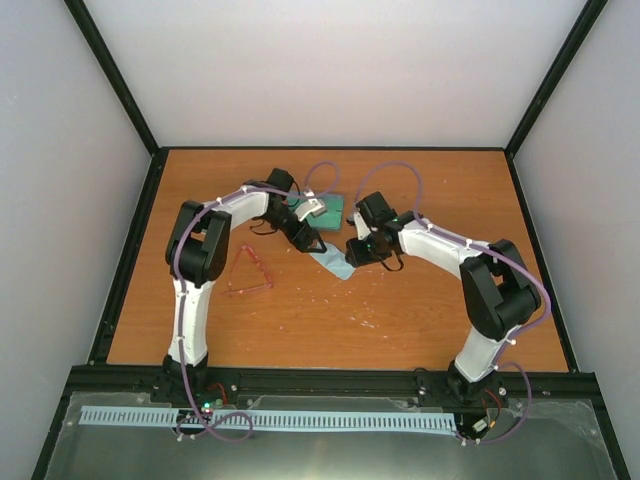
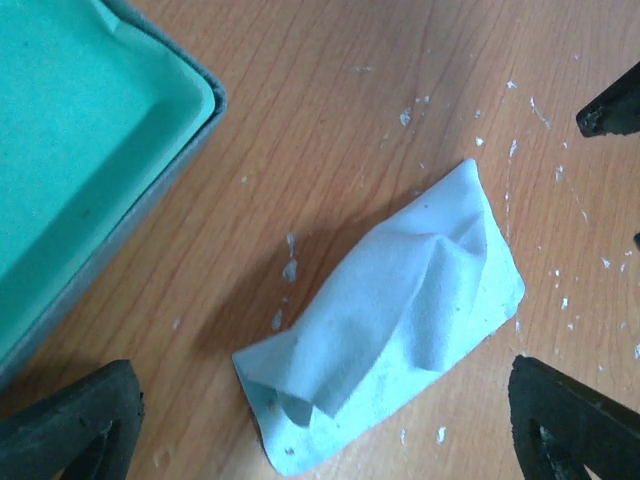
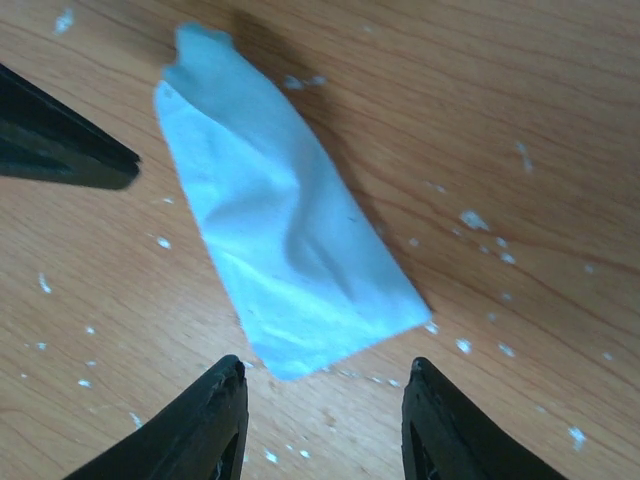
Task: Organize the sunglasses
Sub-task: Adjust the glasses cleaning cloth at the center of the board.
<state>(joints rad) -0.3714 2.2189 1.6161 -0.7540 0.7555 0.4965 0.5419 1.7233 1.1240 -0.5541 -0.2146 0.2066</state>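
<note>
From above, you see the sunglasses [image 1: 248,272] lying flat on the bench [image 1: 400,320], just beside the left arm [image 1: 190,300] and well apart from both claws. The open case [image 1: 327,207] sits farther back. The light-blue cloth [image 1: 335,264] lies in front of it, with the left claw [image 1: 308,240] and the right claw [image 1: 358,250] close over it from either side.

In your left wrist view, the left claw [image 2: 320,372] is released. Its jaws are spread wide, either side of the crumpled cloth [image 2: 400,320], and hold nothing. The case's green lining fills the upper left corner, apart from the cloth.

In your right wrist view, the right claw [image 3: 326,365] is released too, its jaws partly apart with nothing between them. The cloth's near end lies just ahead of the gap.
</note>
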